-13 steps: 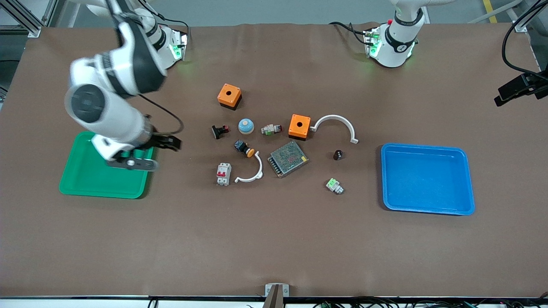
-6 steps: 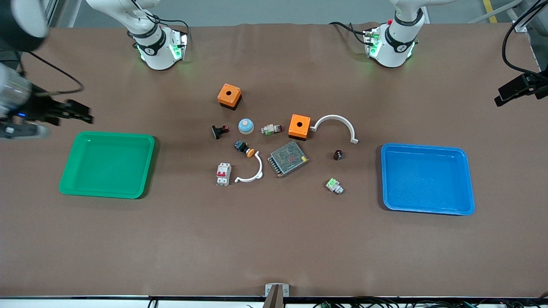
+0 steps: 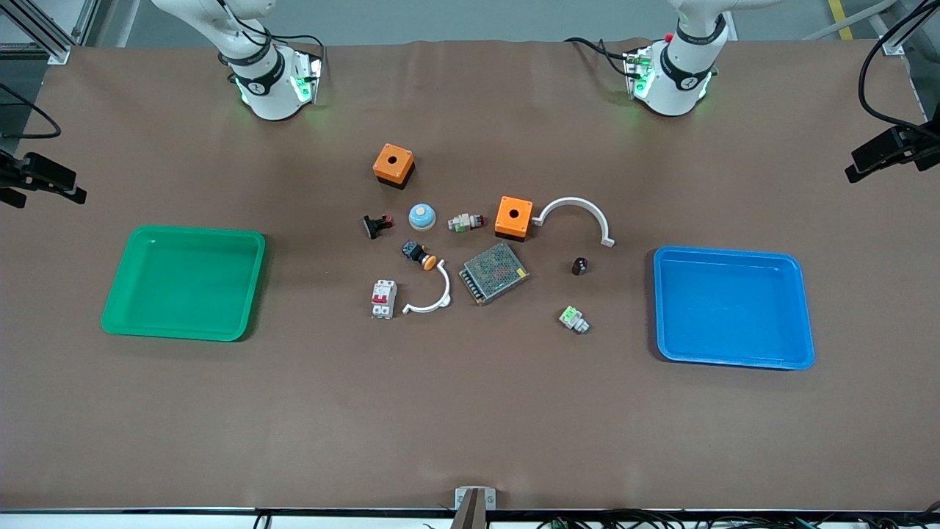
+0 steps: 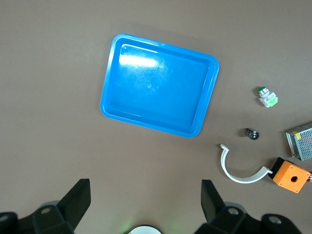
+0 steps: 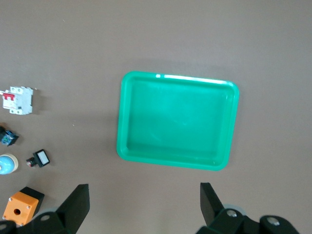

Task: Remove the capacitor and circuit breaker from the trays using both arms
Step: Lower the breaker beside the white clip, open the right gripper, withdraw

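Black capacitor (image 3: 579, 266) and white breaker (image 3: 383, 299) lie untouched, well apart from both arms' wide, empty jaws

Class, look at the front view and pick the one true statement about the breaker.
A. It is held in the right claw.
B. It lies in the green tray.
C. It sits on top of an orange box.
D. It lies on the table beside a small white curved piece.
D: the breaker rests on the brown table right beside the small white curved piece, outside the green tray.
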You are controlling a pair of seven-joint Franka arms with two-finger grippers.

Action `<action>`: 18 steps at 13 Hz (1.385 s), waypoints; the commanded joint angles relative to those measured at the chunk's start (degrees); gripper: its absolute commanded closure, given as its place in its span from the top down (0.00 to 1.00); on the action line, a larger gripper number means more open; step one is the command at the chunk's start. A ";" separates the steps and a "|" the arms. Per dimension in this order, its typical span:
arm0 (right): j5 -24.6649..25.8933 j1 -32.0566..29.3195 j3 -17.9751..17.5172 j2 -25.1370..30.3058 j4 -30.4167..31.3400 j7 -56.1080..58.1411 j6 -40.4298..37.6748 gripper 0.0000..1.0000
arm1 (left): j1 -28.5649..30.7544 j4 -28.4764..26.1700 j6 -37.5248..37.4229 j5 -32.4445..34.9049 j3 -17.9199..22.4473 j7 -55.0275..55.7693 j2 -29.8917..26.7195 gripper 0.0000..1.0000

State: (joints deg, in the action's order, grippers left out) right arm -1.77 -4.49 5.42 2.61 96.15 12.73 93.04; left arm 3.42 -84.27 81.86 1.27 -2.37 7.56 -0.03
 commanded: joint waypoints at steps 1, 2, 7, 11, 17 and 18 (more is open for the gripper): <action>0.63 2.19 -0.67 0.03 -1.93 -5.06 0.04 1.00 | 0.01 -0.19 0.05 -1.01 0.00 -1.40 -0.93 1.00; 0.98 3.16 -0.59 -0.14 -2.02 -5.87 0.04 1.00 | 0.01 -0.19 0.05 -1.01 0.00 -1.40 -0.93 1.00; 4.06 5.28 -0.59 -1.11 -4.47 -5.44 -0.40 1.00 | 0.01 -0.19 0.49 -0.92 0.00 -1.40 -0.67 1.00; 3.88 5.54 -0.67 -1.11 -7.02 -5.44 -0.40 1.00 | -0.08 -0.37 1.72 -1.10 -0.09 -1.31 -0.76 1.00; 3.27 5.01 -0.41 -1.03 -7.38 -5.53 -0.31 1.00 | 0.01 -1.51 2.87 -3.29 -1.49 0.00 -1.37 1.00; 3.27 5.01 -0.41 -1.11 -7.38 -5.53 -0.40 1.00 | 0.01 -1.77 2.87 -3.12 -2.63 0.18 -1.81 1.00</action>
State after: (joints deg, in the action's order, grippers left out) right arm 0.97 0.56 5.04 2.17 90.04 8.03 93.13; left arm 3.26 -84.38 84.12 -1.10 -3.57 7.56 -0.04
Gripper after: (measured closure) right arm 0.000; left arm 0.000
